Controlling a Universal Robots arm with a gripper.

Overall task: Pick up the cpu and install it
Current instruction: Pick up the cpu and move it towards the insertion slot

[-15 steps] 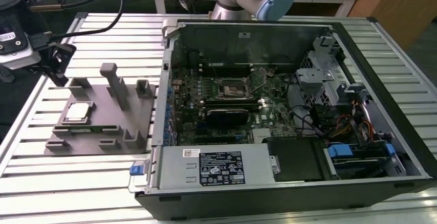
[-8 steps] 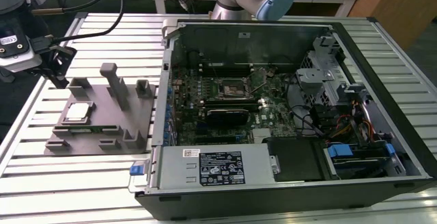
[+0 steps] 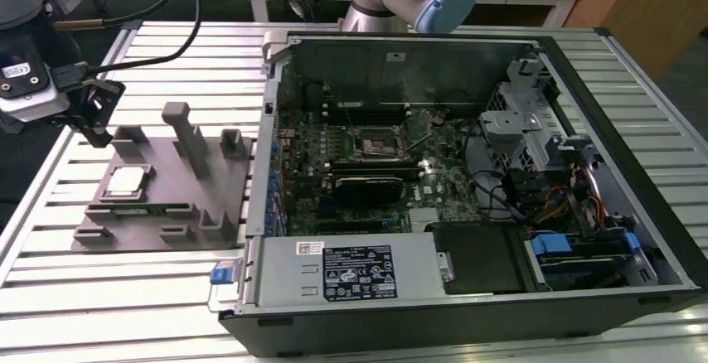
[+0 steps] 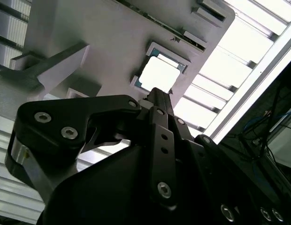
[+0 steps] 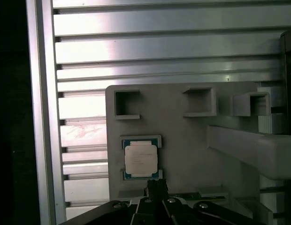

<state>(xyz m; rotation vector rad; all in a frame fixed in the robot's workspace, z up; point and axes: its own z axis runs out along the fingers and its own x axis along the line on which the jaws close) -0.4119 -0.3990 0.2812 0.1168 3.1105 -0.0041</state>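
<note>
Exterior view: the gripper (image 3: 98,137) hangs at the exterior view's left, over the far left corner of the grey tray (image 3: 166,176), which sits on the slatted metal table (image 3: 111,288). Its jaws are together and hold nothing. The cpu (image 3: 125,181) lies flat in its square pocket on the left part of the tray, lid up, just nearer the camera than the gripper tip and a little to the exterior view's right of it. Tip and cpu are close but apart, with the tip above tray level. A thin green memory stick (image 3: 142,209) lies in the tray just beside the cpu, on the side away from the gripper.

To the exterior view's right of the tray stands the open computer case (image 3: 443,52), its board exposed with the square socket (image 3: 376,141) near the middle, well apart from the cpu and the gripper.

In the first wrist view the gripper (image 5: 155,186) narrows to one point just off one edge of the cpu (image 5: 141,159), not over its lid; the tray (image 5: 183,140) spreads around them. In the second wrist view the gripper (image 4: 157,93) likewise ends just short of the bright cpu (image 4: 159,72) on the tray (image 4: 103,37)
</note>
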